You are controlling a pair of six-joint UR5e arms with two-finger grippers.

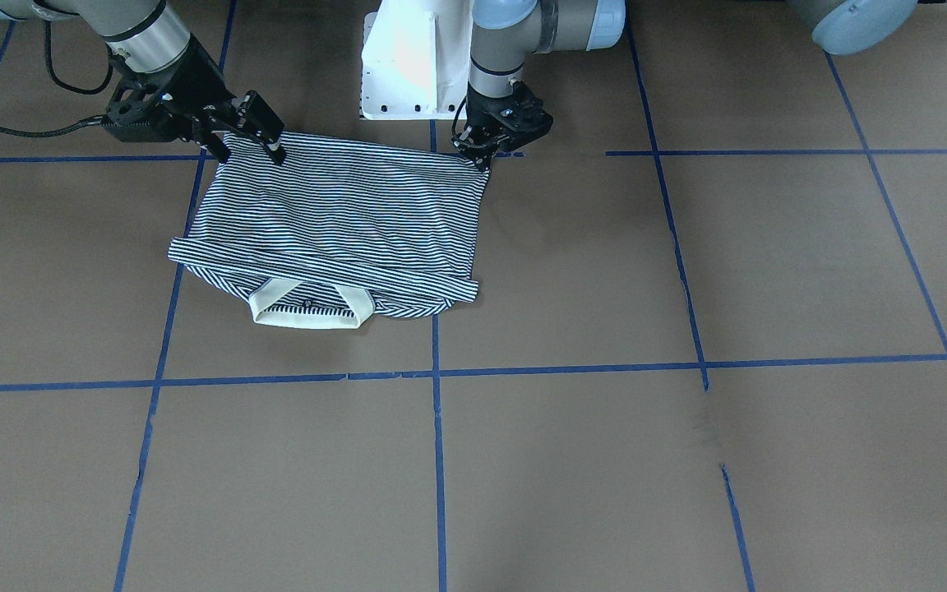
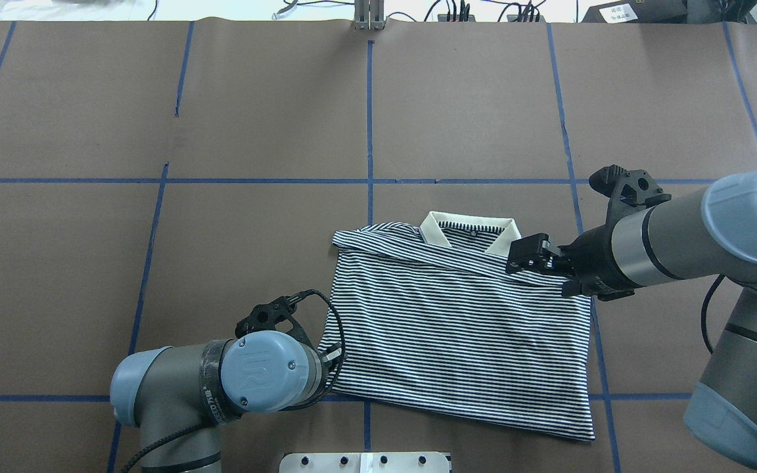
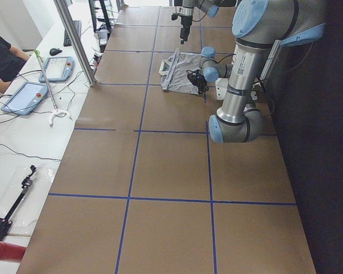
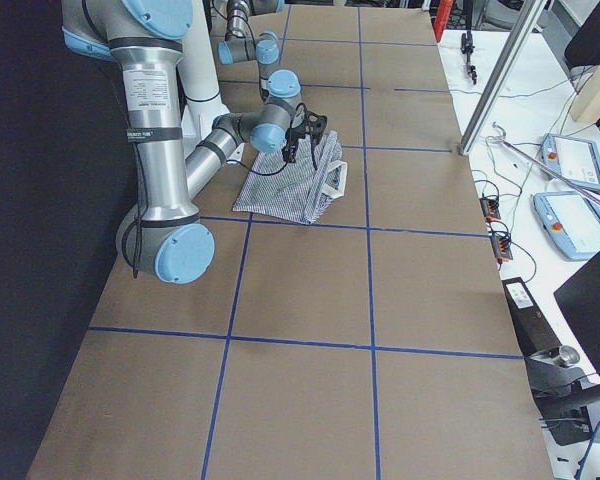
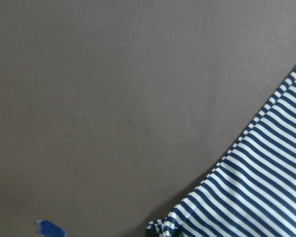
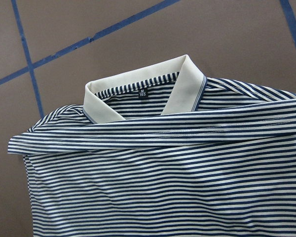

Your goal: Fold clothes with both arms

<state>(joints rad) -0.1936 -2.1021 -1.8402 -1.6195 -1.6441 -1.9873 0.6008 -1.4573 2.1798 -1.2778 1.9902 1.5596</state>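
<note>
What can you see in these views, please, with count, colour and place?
shirt: one, navy-and-white striped, cream collar, mid-table near the robot.
table: one, brown with blue grid, under everything.
base: one, white, table's robot-side edge.
tablets: two, grey-blue, white side bench.
person: one, dark sleeve, by that bench.
arms: two, silver-grey, flanking the shirt.
left hand: one, black, shut on a shirt corner.
right hand: one, black, open above the shirt.
</note>
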